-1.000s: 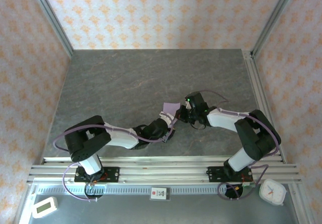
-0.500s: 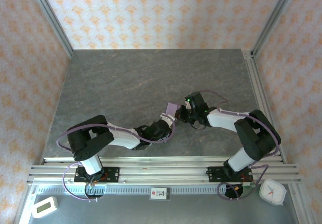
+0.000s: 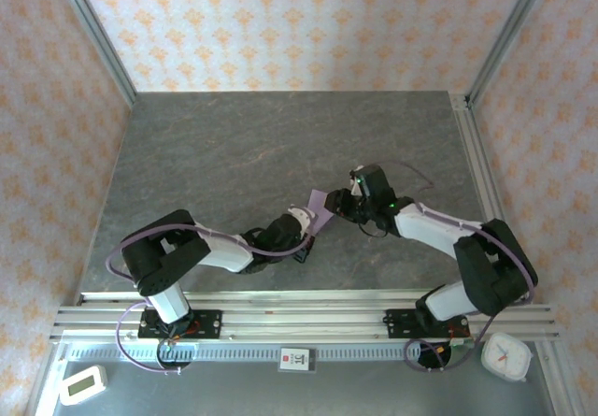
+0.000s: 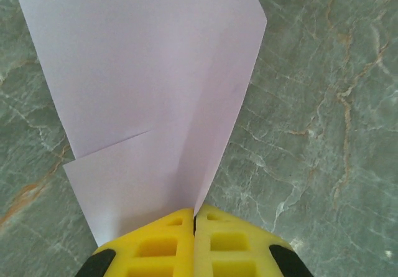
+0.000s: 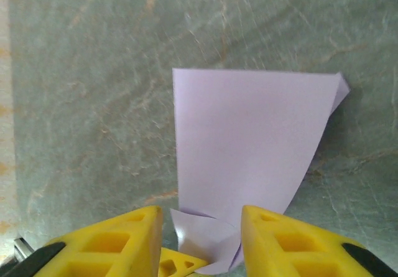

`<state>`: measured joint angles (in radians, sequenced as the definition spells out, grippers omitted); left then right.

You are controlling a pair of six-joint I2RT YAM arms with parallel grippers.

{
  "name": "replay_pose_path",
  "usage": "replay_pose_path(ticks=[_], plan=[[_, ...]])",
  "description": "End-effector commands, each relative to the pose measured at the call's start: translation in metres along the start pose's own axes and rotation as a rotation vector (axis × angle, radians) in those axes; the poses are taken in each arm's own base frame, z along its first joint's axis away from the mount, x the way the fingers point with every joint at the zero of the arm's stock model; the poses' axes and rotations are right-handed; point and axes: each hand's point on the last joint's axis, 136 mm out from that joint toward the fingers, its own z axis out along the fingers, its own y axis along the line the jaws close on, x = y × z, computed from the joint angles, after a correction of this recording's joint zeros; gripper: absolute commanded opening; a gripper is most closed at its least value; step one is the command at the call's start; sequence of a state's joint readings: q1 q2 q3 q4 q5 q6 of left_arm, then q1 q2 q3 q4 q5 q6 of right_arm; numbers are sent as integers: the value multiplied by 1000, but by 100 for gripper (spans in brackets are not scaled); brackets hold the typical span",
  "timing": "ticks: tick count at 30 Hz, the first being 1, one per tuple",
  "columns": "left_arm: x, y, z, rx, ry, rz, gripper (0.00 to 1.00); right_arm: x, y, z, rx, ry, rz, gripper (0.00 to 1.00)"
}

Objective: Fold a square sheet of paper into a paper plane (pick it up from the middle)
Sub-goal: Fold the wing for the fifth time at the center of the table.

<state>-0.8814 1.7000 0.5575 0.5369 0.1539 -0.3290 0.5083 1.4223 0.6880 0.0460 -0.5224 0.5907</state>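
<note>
Top external, Mira: what is different near the middle of the frame compared with a second ago?

Mira: The hold has swapped sides. The left gripper (image 3: pixel 309 218) had its jaws apart a second back. Now they are pressed together on the lilac paper sheet (image 3: pixel 320 201). The right gripper (image 3: pixel 342 203) was clamped then and has let its jaws part. Its arm has also shifted a little toward the right of the frame.

Jon: Does the left wrist camera agree?

Mira: Yes. At the bottom centre the two yellow fingers (image 4: pixel 174 227) meet with no gap, and the sheet's near end runs in between them. The paper fans up to the top edge of that frame, with a crease along its length. At lower left one flap lies over another, above the marbled table top (image 4: pixel 323 134).

Jon: And the right wrist?

Mira: Its fingers stand apart at the bottom of the frame, with the paper between and beyond them in the centre. I cannot tell whether either pad brushes it, but nothing is pinched there.

Jon: So what does that mean for the task?

Mira: I read it as a handover in mid-fold. The left arm alone holds the sheet, and the right looks free to re-grip for the next crease. The sheet is part-folded, not yet a dart.
</note>
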Motion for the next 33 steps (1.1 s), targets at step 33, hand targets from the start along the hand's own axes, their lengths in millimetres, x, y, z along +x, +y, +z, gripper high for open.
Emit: replay_pose_path(ticks=[33], plan=[[1,2,-12,344,-71,-535,0,30,30,19,-266,34,-96,14]])
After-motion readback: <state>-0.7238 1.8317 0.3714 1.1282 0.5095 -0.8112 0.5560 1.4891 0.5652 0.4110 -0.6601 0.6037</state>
